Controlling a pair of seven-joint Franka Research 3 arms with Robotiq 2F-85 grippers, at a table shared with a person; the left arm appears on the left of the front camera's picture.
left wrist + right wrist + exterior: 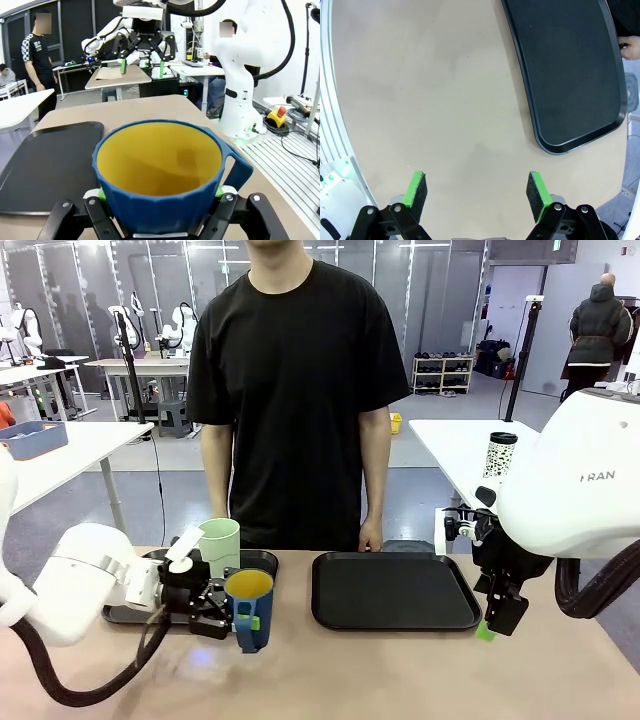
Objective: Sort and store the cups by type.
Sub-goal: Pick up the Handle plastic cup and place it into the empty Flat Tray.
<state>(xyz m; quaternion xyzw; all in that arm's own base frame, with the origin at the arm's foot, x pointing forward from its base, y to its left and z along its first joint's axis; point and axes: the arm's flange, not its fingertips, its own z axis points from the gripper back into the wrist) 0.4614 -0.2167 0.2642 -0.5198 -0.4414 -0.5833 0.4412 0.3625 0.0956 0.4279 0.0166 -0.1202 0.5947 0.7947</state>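
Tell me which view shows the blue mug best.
The left wrist view: the blue mug sits close, between the left gripper's pads, its yellow inside and handle clear. The front view shows it smaller, from the side.

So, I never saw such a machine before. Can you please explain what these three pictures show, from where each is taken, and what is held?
These are two white robot arms at a table, with a person standing at the far side. The front picture looks across the table from between the arms. The other two come from cameras on each arm's wrist, looking along its fingers.

The left gripper is shut on a dark blue mug with a yellow inside. Behind it a pale green tumbler stands on the left black tray. A second black tray lies in the middle.

The right gripper is open, holding nothing, above bare table beside that tray.
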